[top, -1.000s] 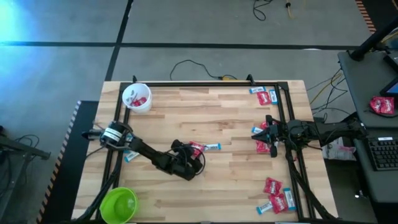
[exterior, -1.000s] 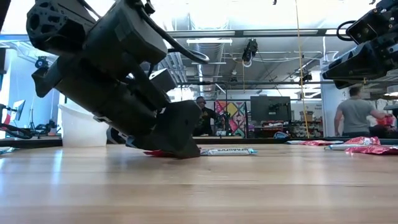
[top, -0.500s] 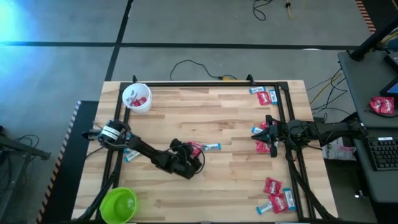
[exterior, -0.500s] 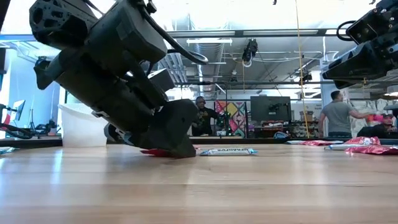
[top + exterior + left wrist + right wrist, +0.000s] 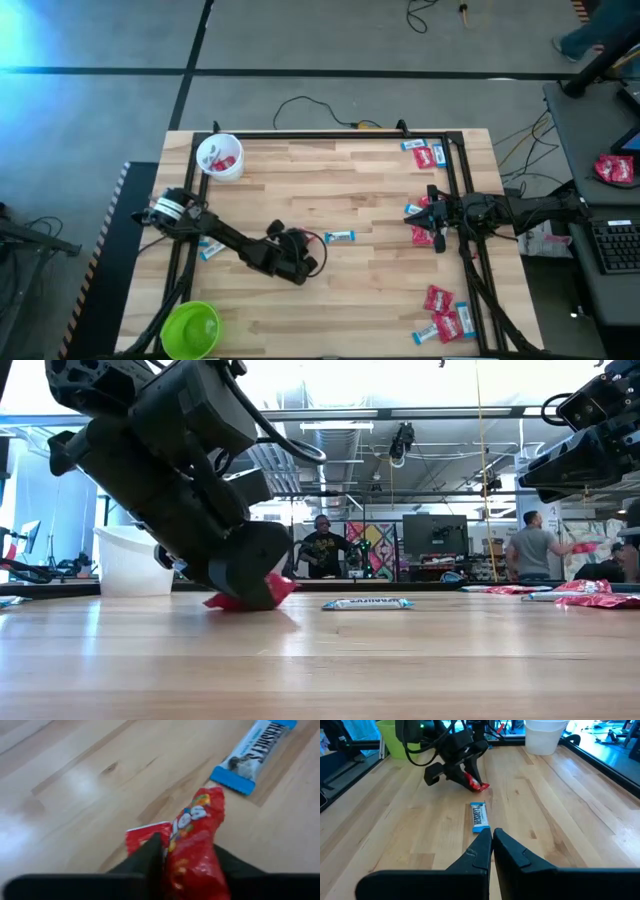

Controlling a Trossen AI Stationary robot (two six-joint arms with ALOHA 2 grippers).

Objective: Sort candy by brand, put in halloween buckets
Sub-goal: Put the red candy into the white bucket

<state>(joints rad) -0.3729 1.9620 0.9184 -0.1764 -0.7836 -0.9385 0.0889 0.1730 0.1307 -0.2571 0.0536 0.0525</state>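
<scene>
My left gripper (image 5: 306,241) (image 5: 186,870) is at mid-table, shut on a red candy (image 5: 197,835) (image 5: 248,596). A light blue and white candy (image 5: 341,237) (image 5: 255,752) lies flat on the wood just to its right. The white bucket (image 5: 220,156) stands at the far left corner with red pieces inside. The lime green bucket (image 5: 192,328) stands at the near left corner. My right gripper (image 5: 432,218) (image 5: 492,839) hangs shut above red candies (image 5: 422,235) near the right edge and holds nothing. My left gripper pinches the red candy between its two fingers, which slant down from the table's left. The wrapper's free end (image 5: 212,802) sticks out past the fingertips and tilts upward. In the low view its lower edge (image 5: 218,602) sits at the tabletop; whether it touches, I cannot tell.
More red and blue candies lie at the far right corner (image 5: 425,153) and the near right corner (image 5: 445,315). Two blue pieces lie by the left arm. Dark frame rails (image 5: 455,180) run along the table's sides. People stand in the room behind.
My left gripper has shut on the red candy and drawn back toward the table's left edge. The candy has come away from the blue one, which stays in place, and its free end now tilts up.
</scene>
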